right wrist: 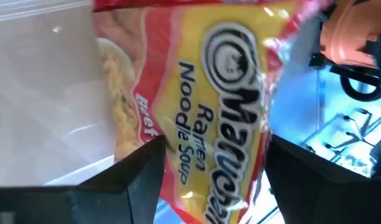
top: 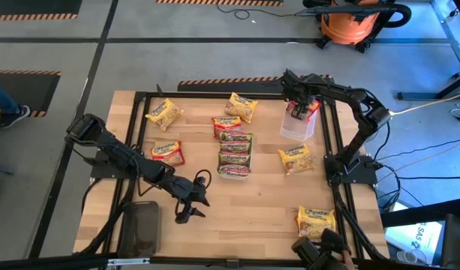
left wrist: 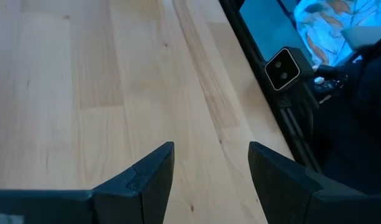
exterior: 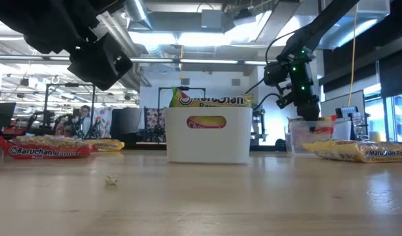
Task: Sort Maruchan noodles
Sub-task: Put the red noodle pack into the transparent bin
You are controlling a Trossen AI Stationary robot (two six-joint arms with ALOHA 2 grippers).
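The Maruchan noodles lie scattered on the wooden table: yellow packets (top: 163,114) (top: 242,106) (top: 296,159) (top: 316,221) and red ones (top: 167,152) (top: 226,125). Green packets (top: 235,155) fill a white tray (exterior: 207,147) at the centre. My right gripper (top: 299,109) hangs over a clear tray (top: 296,129) at the far right. It is open, pointing steeply down, with a red packet (right wrist: 227,112) between its spread fingers. That packet sits tilted in the clear tray. My left gripper (left wrist: 210,149) is open over bare wood near the front left, holding nothing. My right gripper comes at the red packet from above, one finger (right wrist: 143,171) on each side of its lower part (right wrist: 202,180). Whether either finger touches the wrapper, I cannot tell.
A dark tray (top: 143,225) lies at the near left corner. A black frame rail (top: 331,142) runs around the table's edges. Bare wood (top: 252,202) stretches between the white tray and the near edge. An orange vacuum (top: 350,26) stands on the floor beyond the table.
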